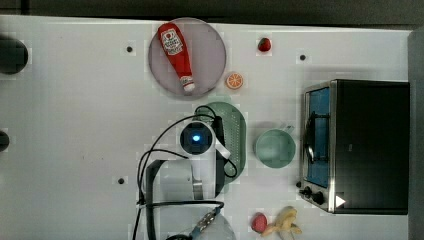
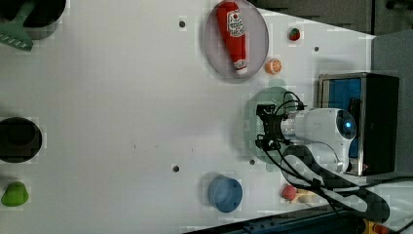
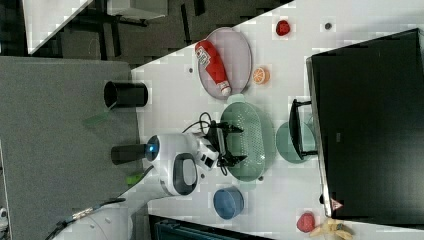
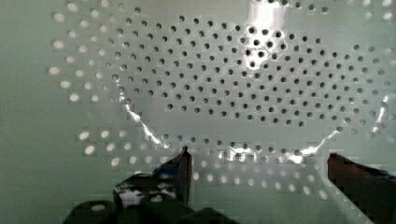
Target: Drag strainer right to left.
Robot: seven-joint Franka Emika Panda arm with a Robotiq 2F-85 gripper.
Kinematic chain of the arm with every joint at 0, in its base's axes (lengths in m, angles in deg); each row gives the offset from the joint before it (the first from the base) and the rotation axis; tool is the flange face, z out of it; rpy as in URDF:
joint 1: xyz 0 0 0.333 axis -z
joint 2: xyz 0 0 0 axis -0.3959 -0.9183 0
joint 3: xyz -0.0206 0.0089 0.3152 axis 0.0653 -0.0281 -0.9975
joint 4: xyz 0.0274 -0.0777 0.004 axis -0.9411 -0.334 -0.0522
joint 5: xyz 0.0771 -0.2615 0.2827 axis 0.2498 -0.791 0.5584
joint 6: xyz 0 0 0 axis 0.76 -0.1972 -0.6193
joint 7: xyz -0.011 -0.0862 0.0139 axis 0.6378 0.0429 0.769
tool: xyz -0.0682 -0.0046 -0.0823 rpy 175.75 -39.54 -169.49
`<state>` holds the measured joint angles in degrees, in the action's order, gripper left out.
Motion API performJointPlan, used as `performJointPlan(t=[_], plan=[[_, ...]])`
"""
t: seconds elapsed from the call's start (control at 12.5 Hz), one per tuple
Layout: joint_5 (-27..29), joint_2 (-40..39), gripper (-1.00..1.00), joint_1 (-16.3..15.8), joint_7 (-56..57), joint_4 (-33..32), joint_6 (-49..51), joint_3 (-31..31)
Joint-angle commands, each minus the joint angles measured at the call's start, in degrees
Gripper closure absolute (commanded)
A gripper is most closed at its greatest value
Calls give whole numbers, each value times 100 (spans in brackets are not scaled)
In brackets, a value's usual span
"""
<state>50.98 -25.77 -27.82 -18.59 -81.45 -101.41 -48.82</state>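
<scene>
The strainer (image 1: 236,131) is a pale mint-green oval colander lying between a grey plate and a green cup, partly under my arm's wrist (image 1: 197,138). In the right view my gripper (image 3: 235,144) stands over the strainer (image 3: 256,135), toward the right view's left side of the bowl. Its two black fingers are spread wide apart with nothing between them. The wrist view looks into the strainer's perforated inside (image 4: 224,84), with the gripper (image 4: 261,165) open and one fingertip (image 4: 185,161) low in the bowl. In the left view the gripper (image 2: 263,127) sits over the strainer (image 2: 273,95).
A grey plate (image 1: 210,40) carries a ketchup bottle (image 1: 176,54), with an orange slice (image 1: 234,80) beside it. A green cup (image 1: 275,148) stands between the strainer and the toaster oven (image 1: 365,145). A blue bowl (image 2: 225,193) stands near the arm's base, and a banana (image 1: 285,222) lies by the oven.
</scene>
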Motion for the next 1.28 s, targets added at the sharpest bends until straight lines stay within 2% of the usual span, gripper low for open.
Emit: performJointPlan(t=[0.08,0.64,1.04,1.28], plan=[[-45,127,-100,-495,-898,65,12,-159],[-42,-73,-100,-1239,-2019,308,31,-333],[-5,-474,-100,-1642,-2368,876,118,-345],[235,-665,-100,-1892,-2374,1312,468,-360]])
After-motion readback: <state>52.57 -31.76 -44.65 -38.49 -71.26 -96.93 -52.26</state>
